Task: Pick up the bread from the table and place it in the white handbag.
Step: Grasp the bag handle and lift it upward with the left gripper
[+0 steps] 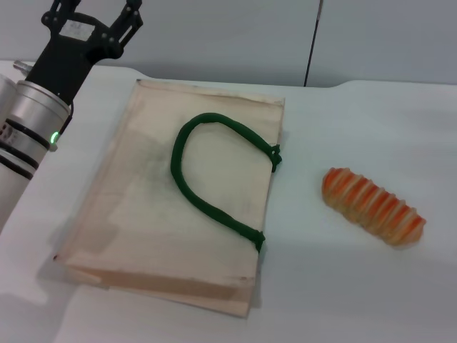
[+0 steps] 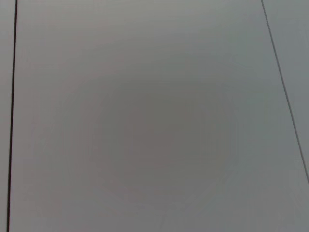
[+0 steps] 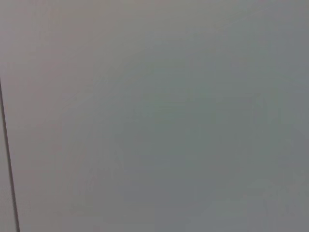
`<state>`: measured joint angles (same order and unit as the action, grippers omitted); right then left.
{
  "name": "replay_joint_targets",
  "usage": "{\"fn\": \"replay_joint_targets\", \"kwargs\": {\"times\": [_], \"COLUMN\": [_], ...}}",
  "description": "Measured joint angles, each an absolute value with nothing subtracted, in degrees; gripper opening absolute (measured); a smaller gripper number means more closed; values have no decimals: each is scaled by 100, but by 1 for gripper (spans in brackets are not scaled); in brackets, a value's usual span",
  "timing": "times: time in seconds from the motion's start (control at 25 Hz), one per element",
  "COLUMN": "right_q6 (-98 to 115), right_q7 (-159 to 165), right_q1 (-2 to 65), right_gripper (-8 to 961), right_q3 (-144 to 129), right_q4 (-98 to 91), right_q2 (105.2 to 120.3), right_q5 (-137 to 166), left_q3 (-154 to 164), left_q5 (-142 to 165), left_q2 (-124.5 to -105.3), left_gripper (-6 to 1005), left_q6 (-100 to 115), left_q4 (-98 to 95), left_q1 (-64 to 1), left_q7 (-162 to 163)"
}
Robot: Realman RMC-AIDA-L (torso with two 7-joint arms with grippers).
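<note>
The bread [image 1: 373,206], a small glossy tan loaf with orange-red ridges, lies on the white table [image 1: 357,300] at the right in the head view. The white handbag [image 1: 136,214] lies flat at the centre-left, with its dark green rope handle [image 1: 187,187] curved on top. My left gripper [image 1: 93,7] is raised at the far left, behind the bag's far left corner; its fingers stand wide apart and hold nothing. My right gripper is out of view. Both wrist views show only plain grey panels.
A grey wall panel [image 1: 235,36] with a dark vertical seam [image 1: 312,43] stands behind the table. Bare table surface lies between the bag and the bread and along the front edge.
</note>
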<state>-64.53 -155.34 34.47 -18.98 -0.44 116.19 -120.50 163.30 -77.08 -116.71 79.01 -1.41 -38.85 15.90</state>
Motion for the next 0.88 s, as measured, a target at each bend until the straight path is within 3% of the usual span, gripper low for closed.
{"fn": "replay_joint_targets", "kwargs": {"times": [0.56,0.88], "right_q6": [-6442,-6433], "right_q7": [-15540,-15538], "right_q1": [3439,3424], "right_gripper": [883,877], "right_q3": [-1898,-1898], "right_q4": [-44,-52], "right_q2": [11619,11619], "right_q5": [-12050,-12050], "left_q3": [16325,16390], "left_q5": [-7793,-7498], "left_q2": [-11668,-11574], "left_gripper": [832,830], "left_q6": [7901,7265], "left_q4": [-140,433], "left_q1": [-3886,-4137], "left_q7": [1895,5087]}}
